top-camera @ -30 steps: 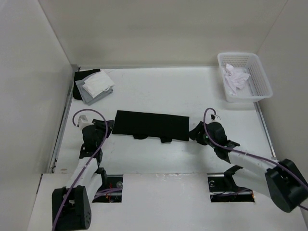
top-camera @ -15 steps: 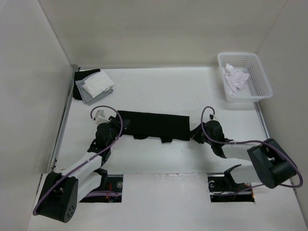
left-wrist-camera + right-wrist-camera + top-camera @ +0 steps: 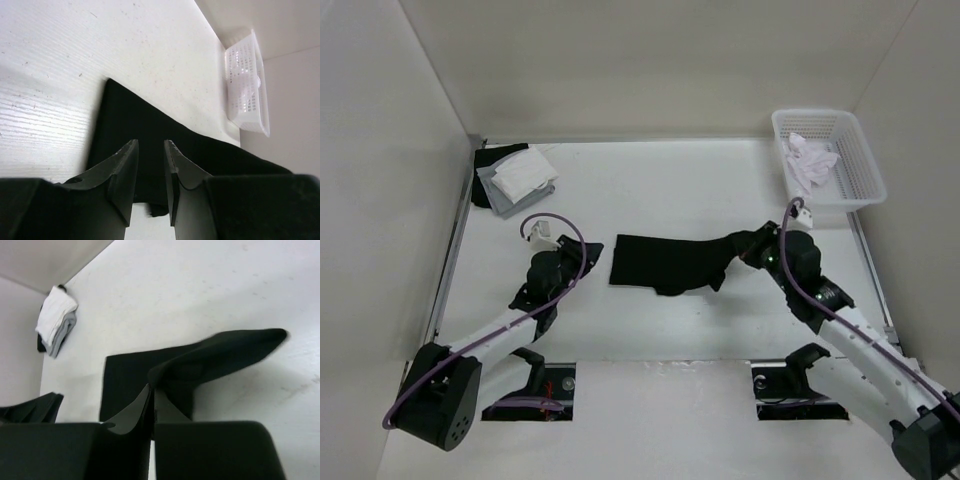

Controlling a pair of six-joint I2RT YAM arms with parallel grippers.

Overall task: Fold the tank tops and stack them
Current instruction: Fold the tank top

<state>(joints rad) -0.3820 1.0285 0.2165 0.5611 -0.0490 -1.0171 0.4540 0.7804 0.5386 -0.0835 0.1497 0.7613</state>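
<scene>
I see the black tank top (image 3: pixel 665 265) lying in the middle of the white table (image 3: pixel 660 190), between my two arms. Most of it lies flat, folded into a long strip that runs from left to right. Its right end is lifted off the table and bunched up. My right gripper (image 3: pixel 151 390) has hold of that end. Its two fingers are pressed tight together with a fold of the black cloth pinched between them. From the fingers the cloth slopes down to the flat part. My left gripper (image 3: pixel 150 145) is low over the table, just beside the left edge of the black top and pointing at it. Its fingers are about a quarter of the way apart and they hold nothing. From the top camera it looks a little apart from the cloth. In the far left corner there is a small pile of folded tops (image 3: pixel 518 175). A white one is on top, a grey one is under it, and something black is at the bottom by the wall. At the far right stands a white plastic mesh basket (image 3: pixel 865 165) with some crumpled white cloth (image 3: pixel 810 160) inside it.
</scene>
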